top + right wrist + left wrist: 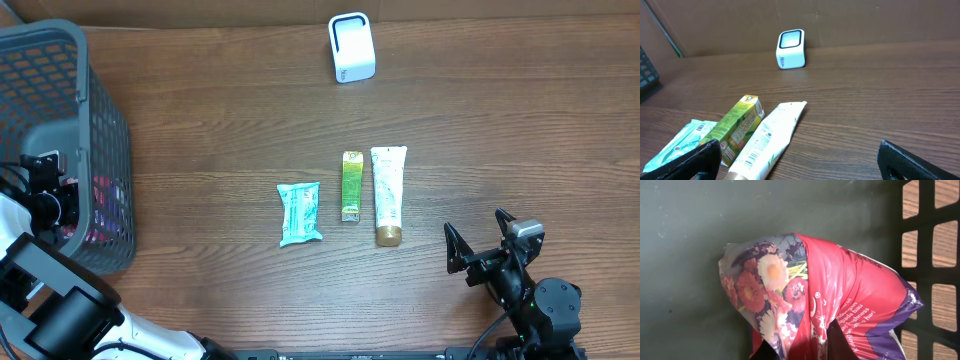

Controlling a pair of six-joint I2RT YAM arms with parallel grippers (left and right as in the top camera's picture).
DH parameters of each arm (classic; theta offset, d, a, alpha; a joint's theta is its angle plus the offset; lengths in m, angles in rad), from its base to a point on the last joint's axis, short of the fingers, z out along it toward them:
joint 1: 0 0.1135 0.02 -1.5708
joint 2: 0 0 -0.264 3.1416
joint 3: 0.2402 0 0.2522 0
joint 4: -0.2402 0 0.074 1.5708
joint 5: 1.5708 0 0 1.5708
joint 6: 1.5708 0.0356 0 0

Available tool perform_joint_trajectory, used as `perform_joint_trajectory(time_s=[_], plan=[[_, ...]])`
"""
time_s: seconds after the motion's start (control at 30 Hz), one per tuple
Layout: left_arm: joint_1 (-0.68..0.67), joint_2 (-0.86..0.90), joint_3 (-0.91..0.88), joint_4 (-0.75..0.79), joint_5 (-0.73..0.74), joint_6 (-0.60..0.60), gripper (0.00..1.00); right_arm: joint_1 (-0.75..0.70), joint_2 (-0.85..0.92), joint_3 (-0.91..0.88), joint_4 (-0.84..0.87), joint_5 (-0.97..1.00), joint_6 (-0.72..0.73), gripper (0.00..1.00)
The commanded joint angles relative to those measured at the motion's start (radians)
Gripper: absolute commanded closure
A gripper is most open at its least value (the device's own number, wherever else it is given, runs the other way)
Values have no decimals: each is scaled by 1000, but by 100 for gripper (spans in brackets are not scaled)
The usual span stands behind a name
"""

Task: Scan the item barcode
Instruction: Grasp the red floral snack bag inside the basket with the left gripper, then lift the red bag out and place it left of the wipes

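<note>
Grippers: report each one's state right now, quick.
Left gripper: closed on the red flowered packet inside the basket.
Right gripper: open, holding nothing.

Wooden table (220, 110); grey basket (100, 120) at left; white scanner (351, 47) at far edge; teal packet (299, 213), green carton (351, 185), white tube (388, 193) mid-table

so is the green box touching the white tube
Apart. The overhead view shows a strip of bare table between the green box and the white tube.
</note>
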Motion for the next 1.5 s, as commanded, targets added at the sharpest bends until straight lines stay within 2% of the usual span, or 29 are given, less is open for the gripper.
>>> perform_joint_trajectory(time_s=[0.0, 0.17, 0.37, 0.53, 0.77, 1.07, 1.27, 1.47], plan=[[-16, 60, -46, -18, -15, -43, 96, 6, -12, 7, -21, -13, 4, 0], [-16, 60, 55, -57, -15, -164, 96, 6, -12, 7, -20, -13, 4, 0], [-16, 60, 306, -199, -16, -260, 96, 6, -12, 7, -21, -13, 4, 0], [-16, 60, 480, -351, -23, -275, 96, 6, -12, 7, -21, -13, 4, 0], [-24, 51, 659, -452, -8, -354, 96, 6, -12, 7, -20, -13, 4, 0], [-63, 25, 1070, -595, 92, -377, 96, 6, -12, 7, -21, -13, 4, 0], [-156, -42, 1254, -641, 174, -377, 96, 6, -12, 7, -21, -13, 4, 0], [-362, -123, 1260, -687, 205, -375, 96, 6, -12, 7, -21, -13, 4, 0]])
